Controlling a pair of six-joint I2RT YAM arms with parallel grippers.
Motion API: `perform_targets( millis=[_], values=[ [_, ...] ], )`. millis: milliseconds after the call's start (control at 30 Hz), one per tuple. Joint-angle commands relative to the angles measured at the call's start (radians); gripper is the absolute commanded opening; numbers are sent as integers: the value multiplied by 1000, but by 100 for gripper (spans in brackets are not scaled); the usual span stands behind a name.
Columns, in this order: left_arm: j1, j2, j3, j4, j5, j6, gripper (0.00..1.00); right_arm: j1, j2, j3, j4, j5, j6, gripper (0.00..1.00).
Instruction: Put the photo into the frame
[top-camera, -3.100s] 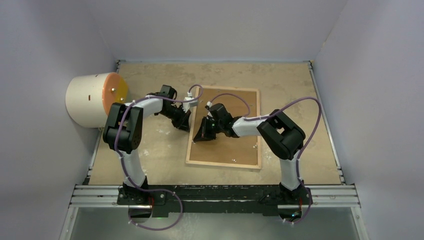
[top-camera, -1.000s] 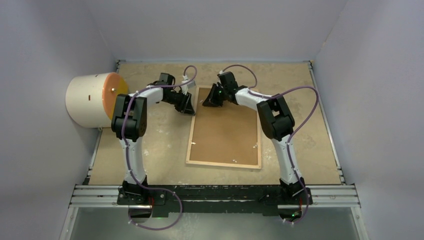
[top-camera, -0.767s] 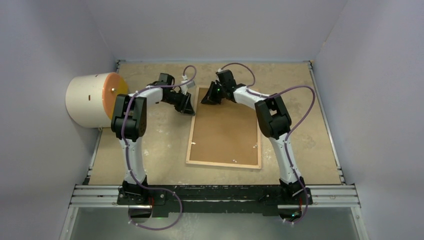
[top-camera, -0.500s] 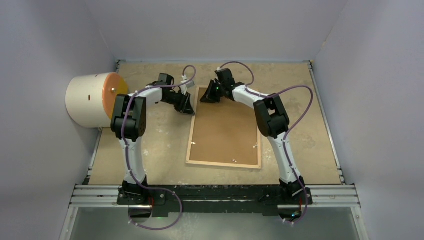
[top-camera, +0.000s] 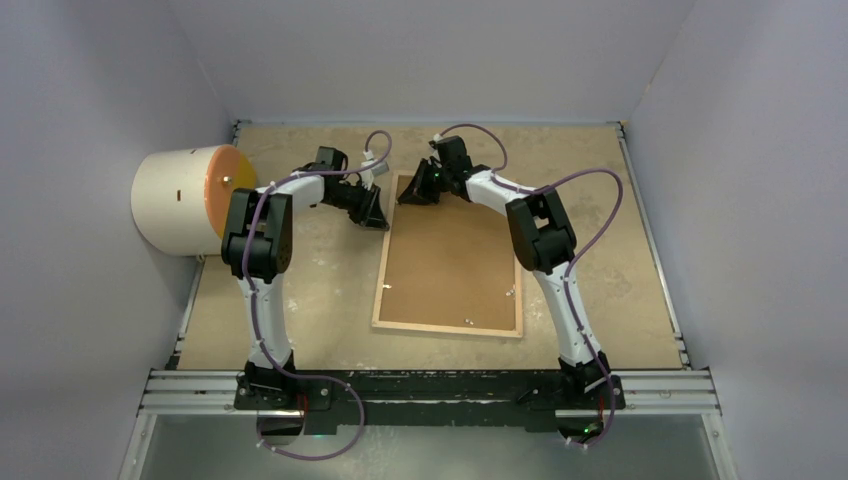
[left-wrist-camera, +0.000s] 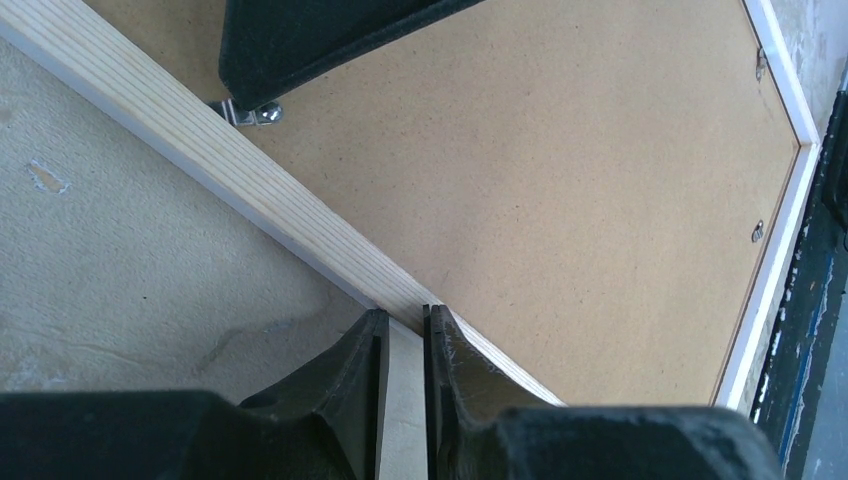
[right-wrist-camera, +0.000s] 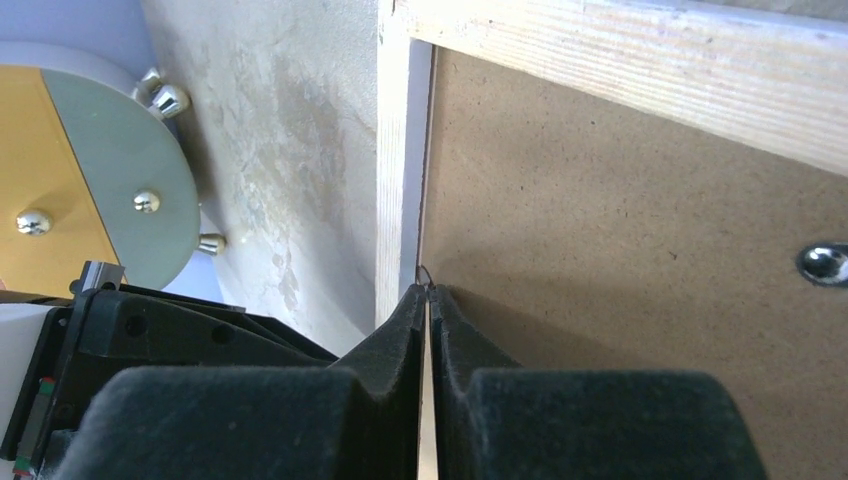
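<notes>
Brown backing board (top-camera: 450, 260) covers the frame (top-camera: 447, 329), hiding its front.

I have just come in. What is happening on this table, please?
Two robot arms work on a thin rectangular light-wood picture frame. It lies back up on the table, with a plain brown backing board in it. Both grippers are at its far left corner. The left gripper pinches the frame's left rail. The right gripper is shut, its tips at the seam between rail and board. Whether it holds anything, I cannot tell. No photo shows in any view.
</notes>
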Motion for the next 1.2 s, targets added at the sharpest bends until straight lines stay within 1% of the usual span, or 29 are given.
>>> perform_targets(
  millis=[0,333,567,767,1167],
  values=[
    [-19,27,-36,-3,-18,62,13,9,42,30,4,-45,2,6],
    [-19,27,-39,-6,-15,69,12,8,37,62,-24,-67,-24,6],
    [-19,15,-36,-26,-16,81,11,-1,43,115,-81,-69,-58,7],
    [-13,-20,-38,-52,-15,102,11,-35,-17,98,-83,-14,-81,11],
    [-13,-10,-49,-52,-22,103,11,-21,32,93,-91,-7,-102,11]
  ],
)
